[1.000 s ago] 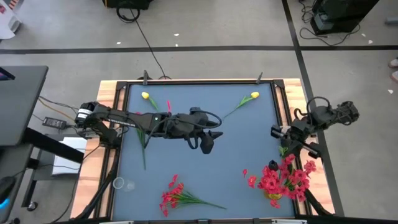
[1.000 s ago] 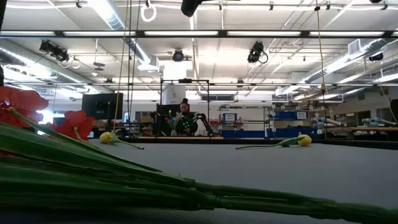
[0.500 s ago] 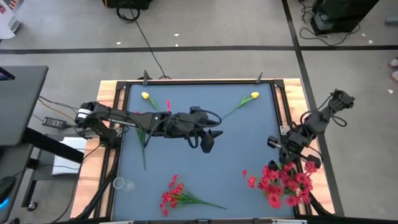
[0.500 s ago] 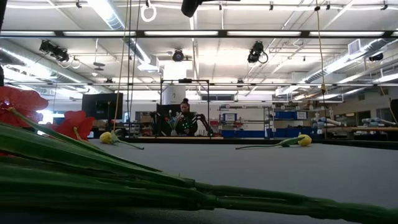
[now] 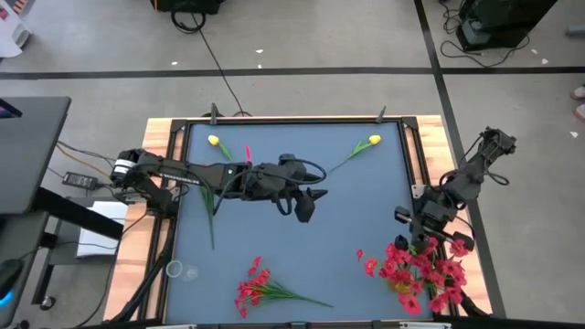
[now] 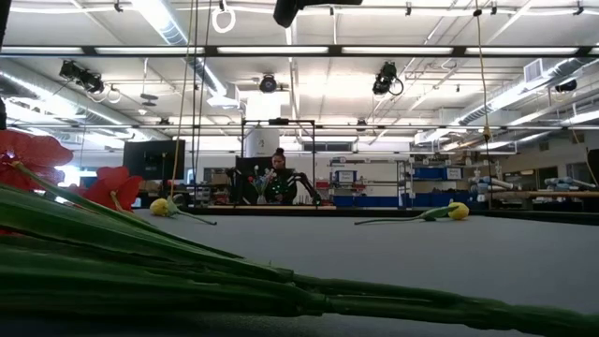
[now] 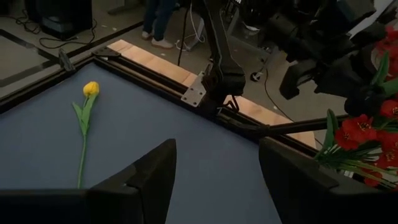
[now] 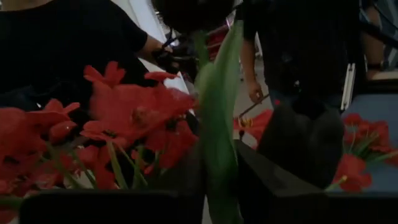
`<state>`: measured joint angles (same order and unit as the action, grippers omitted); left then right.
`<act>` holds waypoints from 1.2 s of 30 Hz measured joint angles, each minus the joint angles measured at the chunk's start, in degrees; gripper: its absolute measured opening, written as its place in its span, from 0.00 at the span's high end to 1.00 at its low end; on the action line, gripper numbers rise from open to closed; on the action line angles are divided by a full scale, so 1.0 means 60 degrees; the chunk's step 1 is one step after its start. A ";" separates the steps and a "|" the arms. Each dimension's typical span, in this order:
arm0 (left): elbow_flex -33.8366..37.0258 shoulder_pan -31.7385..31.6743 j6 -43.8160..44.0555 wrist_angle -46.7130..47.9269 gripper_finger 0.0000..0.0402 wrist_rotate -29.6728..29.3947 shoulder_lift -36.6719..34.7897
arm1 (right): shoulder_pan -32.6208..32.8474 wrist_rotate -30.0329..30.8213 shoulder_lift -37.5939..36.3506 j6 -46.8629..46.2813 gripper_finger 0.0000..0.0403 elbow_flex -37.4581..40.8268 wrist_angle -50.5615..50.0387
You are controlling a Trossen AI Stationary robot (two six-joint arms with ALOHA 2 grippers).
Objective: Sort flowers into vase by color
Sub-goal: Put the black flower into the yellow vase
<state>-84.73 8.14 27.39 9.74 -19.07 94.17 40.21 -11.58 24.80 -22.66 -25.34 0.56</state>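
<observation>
A bunch of red flowers [image 5: 422, 270] stands at the table's near right; the vase under it is hidden by blossoms. My right gripper [image 5: 413, 230] sits at the bunch's far side, opening around a green-stalked flower with a dark bud [image 8: 193, 12]. My left gripper [image 5: 308, 206] hangs open over mid-table with nothing between its fingers [image 7: 214, 165]. One yellow tulip [image 5: 213, 141] lies flat at the far left and another [image 5: 373, 141] at the far right. A second red bunch [image 5: 258, 285] lies flat near the front edge. My right gripper has the dark-bud flower's green stalk and leaf [image 8: 217, 143] between its two fingers, well below the bud. The fingers come in level and lie across the stalk. The stalk stands upright among the red blossoms, bud above the fingers; its lower end is hidden.
A loose green stalk [image 5: 208, 212] lies under my left arm. A small clear glass thing [image 5: 174, 269] sits at the near left corner. A wooden frame [image 5: 164, 137] rims the blue table. People stand beyond the right edge [image 8: 298, 56].
My right gripper has swung toward the table's near edge, in over the standing red bunch, carrying the dark-bud flower. The red bunch has shifted slightly toward the near edge.
</observation>
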 joint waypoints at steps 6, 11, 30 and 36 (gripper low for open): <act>0.0000 -0.0018 -0.0167 0.0000 0.42 0.0004 0.0000 | 0.0000 -0.0104 -0.0054 -0.0085 0.72 0.0000 -0.0367; 0.0000 -0.0018 -0.0178 0.0011 0.42 0.0139 0.0000 | -0.0004 -0.0730 -0.0098 -0.0576 0.71 0.0000 -0.1063; 0.0000 -0.0222 -0.0582 0.0530 0.42 0.0217 0.0000 | -0.0040 -0.0910 -0.0154 -0.3399 0.48 -0.1450 -0.3240; 0.0000 -0.0311 -0.0522 0.1101 0.42 0.0233 0.0000 | -0.0171 -0.0540 -0.0473 -0.3534 0.30 -0.1545 -0.3180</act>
<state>-84.73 6.28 24.27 16.34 -17.67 94.17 39.18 -14.82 21.96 -43.86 -34.61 -18.52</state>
